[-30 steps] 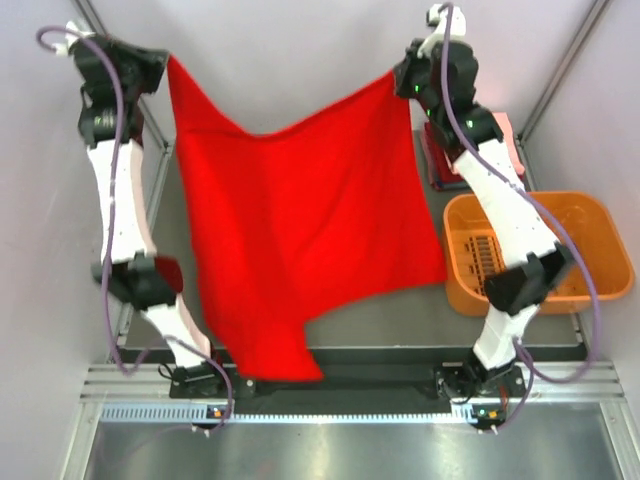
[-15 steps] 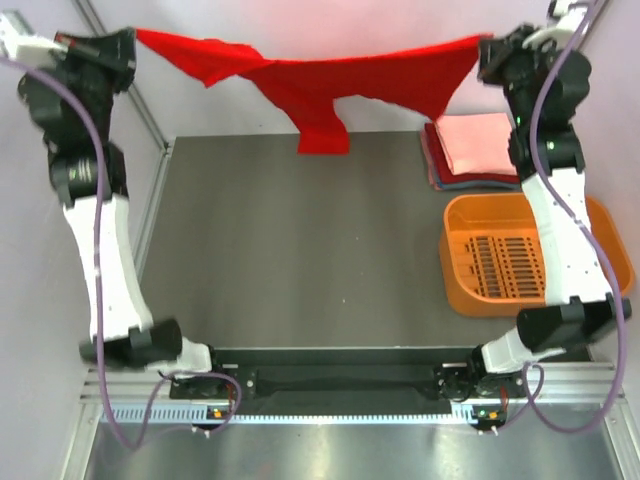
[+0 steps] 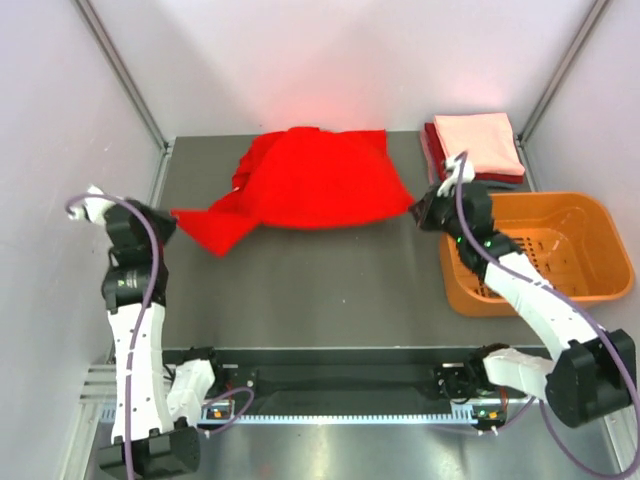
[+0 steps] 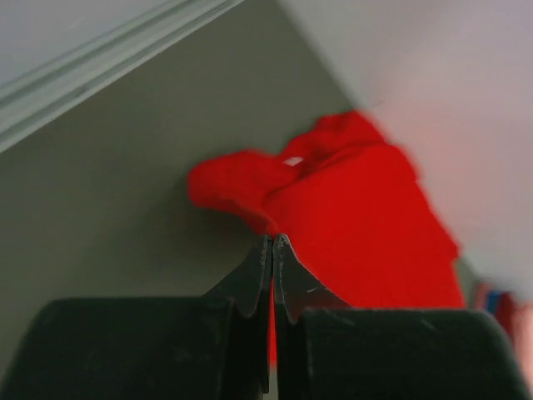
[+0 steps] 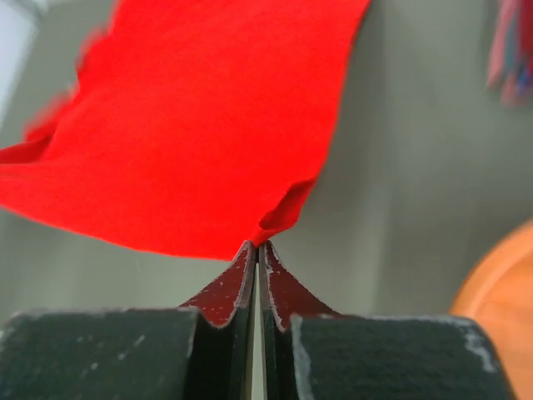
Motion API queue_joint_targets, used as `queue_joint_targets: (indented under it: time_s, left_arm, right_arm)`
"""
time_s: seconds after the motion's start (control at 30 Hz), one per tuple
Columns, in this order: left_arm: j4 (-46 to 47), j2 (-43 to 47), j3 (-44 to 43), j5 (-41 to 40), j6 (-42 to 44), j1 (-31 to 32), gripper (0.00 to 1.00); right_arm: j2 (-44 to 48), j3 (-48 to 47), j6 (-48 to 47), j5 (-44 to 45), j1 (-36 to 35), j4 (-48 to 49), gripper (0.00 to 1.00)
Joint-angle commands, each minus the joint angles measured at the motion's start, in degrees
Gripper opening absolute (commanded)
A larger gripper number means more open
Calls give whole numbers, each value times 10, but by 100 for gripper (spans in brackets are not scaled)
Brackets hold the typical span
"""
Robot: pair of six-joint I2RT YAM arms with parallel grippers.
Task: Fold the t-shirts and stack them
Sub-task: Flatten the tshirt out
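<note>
Two tight pinches on the red t-shirt (image 3: 315, 180): left gripper (image 3: 165, 218) clamps its 9 o'clock corner, right gripper (image 3: 418, 210) its 3 o'clock corner. It is stretched between the raised grippers, only its far part coming down at 12 o'clock on the table (image 3: 320, 290), the folded stack (image 3: 480, 140) at 2 o'clock.

Between the left pincer (image 3: 170, 216) and the right pincer (image 3: 416, 212), the red t-shirt (image 3: 315, 180) blocks the far tabletop (image 3: 300, 290); nearer the arm bases the tabletop lies bare. Just right of the right pincer stands the orange basket (image 3: 600, 215), the folded stack (image 3: 478, 140) just beyond it. A wall (image 3: 60, 150) hems the left pincer's outer side.
</note>
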State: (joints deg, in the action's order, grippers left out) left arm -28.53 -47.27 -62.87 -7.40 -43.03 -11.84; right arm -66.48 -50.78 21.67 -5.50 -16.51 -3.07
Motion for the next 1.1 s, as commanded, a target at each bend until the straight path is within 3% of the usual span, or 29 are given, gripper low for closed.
queue_joint_targets:
  time_s: [0.0,0.17,0.37,0.63,0.87,1.07]
  left_arm:
    - [-90,63,86,-125,-1,3,0]
    - [-82,102,200,-108,-43,16,0]
    - [-77,89,227,-88,-51,20,0]
    - [-84,84,221,-89,-25,21,0]
    - [-110,94,182,-180,11,21,0]
    - [-93,75,168,-162,19,21,0]
  right_arm:
    - [63,55,-2,74,-40,1,0]
    - [122,143,40,135,-105,-91,0]
    - [228,205,106,161,-119,-204,0]
    - [280,224,163,153,-125,-258,0]
    - [283,201,129,144,-150,-236,0]
    - [271,154,151,229,-209,-288,0]
